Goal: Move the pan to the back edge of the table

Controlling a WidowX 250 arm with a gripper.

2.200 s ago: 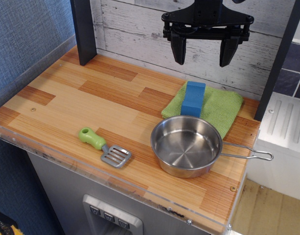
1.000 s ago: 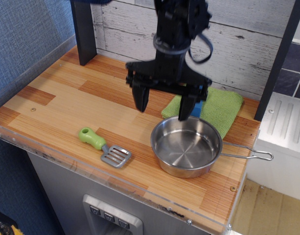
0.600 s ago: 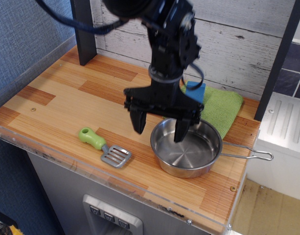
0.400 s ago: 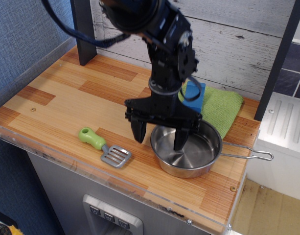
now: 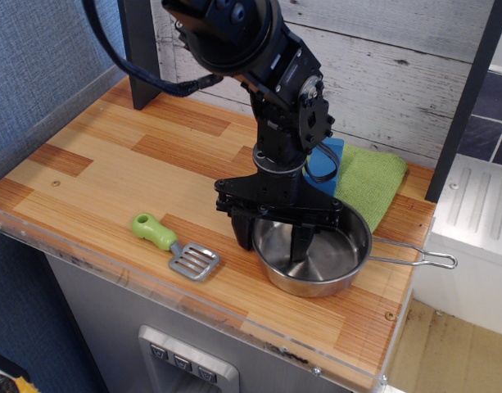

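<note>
The shiny steel pan (image 5: 342, 252) stands at the front right of the striped wooden table (image 5: 111, 168). Its thin wire loop handle (image 5: 421, 260) points right, past the table's edge. My black gripper (image 5: 273, 242) is down at the pan's left rim. One finger (image 5: 244, 236) is outside the rim and the other is inside the bowl. The jaws are open and straddle the rim; I cannot tell whether they touch it. The arm hides the pan's back left rim.
A green-handled slotted spatula (image 5: 172, 244) lies left of the pan near the front edge. A green cloth (image 5: 372, 182) lies behind the pan, with a blue block (image 5: 324, 160) on it, partly hidden by the arm. A dark post (image 5: 140, 57) stands at the back left.
The gripper has come down and forward from high at the back wall to the pan's left rim, and its jaws have narrowed somewhat. The pan and spatula have not moved.
</note>
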